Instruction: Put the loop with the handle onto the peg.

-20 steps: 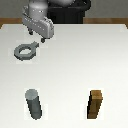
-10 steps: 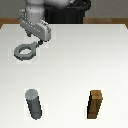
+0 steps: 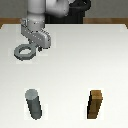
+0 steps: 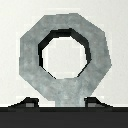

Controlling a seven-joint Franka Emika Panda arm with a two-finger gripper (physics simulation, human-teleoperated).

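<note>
The loop with the handle [image 3: 23, 51] is a flat grey ring at the back of the table, toward the exterior view's left. My gripper [image 3: 36, 45] is open around its stubby handle, with the ring sticking out toward the exterior view's left. In the wrist view the ring [image 4: 97, 55] fills the picture, and its handle runs down between my two dark fingertips [image 4: 30, 103]. The peg [image 3: 33, 104] is an upright dark grey cylinder with a lighter top. It stands near the front, well apart from the loop and roughly in line with it. I cannot tell whether the loop touches the table.
A brown wooden rectangular block [image 3: 95, 105] stands upright at the front, toward the exterior view's right, level with the peg. The white table [image 3: 80, 65] stretches between the arm and the two standing objects. The robot's dark base [image 3: 75, 10] is at the back.
The gripper has come down to the loop's handle. The gripper is open around the handle, and the loop remains in about the same place at the back.
</note>
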